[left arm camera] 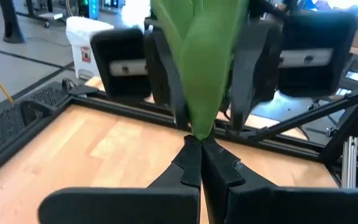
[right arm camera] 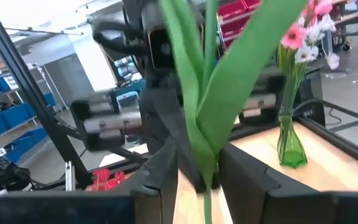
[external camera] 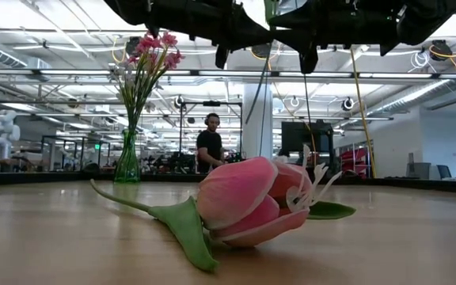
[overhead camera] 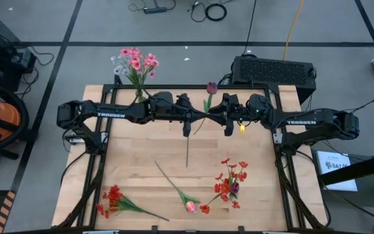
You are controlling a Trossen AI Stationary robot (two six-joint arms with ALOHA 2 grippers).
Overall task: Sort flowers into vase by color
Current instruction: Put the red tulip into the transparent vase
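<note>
The left gripper (overhead camera: 188, 119), near the table's centre toward twelve o'clock, is pressed together on the green stem of the dark tulip (overhead camera: 211, 87), whose bud points toward twelve o'clock while the stem end hangs toward six o'clock. The right gripper (overhead camera: 226, 121), just at three o'clock of it, has its fingers (right arm camera: 247, 177) spread either side of the same stem and leaves without pinching, so this looks like a handover about to happen, with the left arm alone still carrying the flower. The green glass vase (overhead camera: 139, 95), already holding pink flowers (overhead camera: 137, 61), stands near eleven o'clock at the table's far edge. On the wood lie a pink tulip (overhead camera: 190, 206) at six o'clock, a red bunch (overhead camera: 112, 199) at seven o'clock and a red cluster (overhead camera: 230, 184) at five o'clock. The risk is the broad leaf snagging on the left fingers as the arms part, twisting or dragging the stem out of the right pinch; and the long loose stem could swing against the light vase and tip it
</note>
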